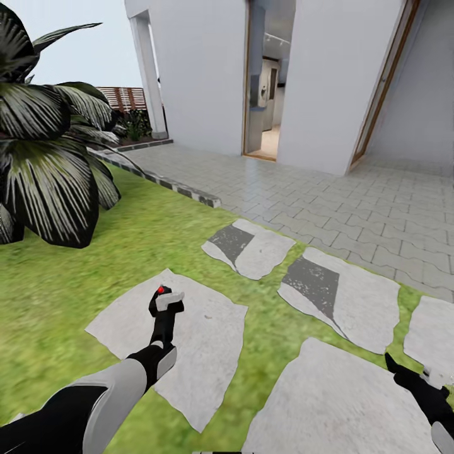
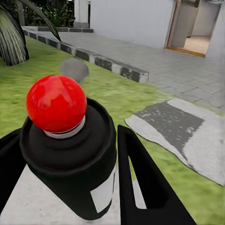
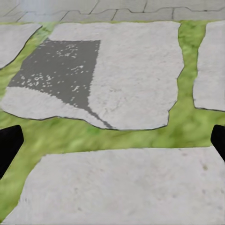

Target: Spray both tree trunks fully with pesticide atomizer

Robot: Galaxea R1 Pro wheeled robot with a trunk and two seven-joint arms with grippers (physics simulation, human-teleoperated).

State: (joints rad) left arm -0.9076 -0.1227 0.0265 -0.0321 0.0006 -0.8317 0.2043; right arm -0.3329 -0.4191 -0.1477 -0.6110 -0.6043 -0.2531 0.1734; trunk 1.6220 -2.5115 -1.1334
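Over the stepping stones (image 1: 189, 340): left gripper (image 1: 165, 309) pinches the pesticide atomizer (image 2: 70, 154); its white label (image 2: 104, 193) unreadable. Right gripper (image 3: 112, 140) jaws spread, empty.

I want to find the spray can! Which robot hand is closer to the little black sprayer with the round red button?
Left. The left gripper is closed around the black sprayer with the red button. The right gripper is open, far off over a grey stepping stone.
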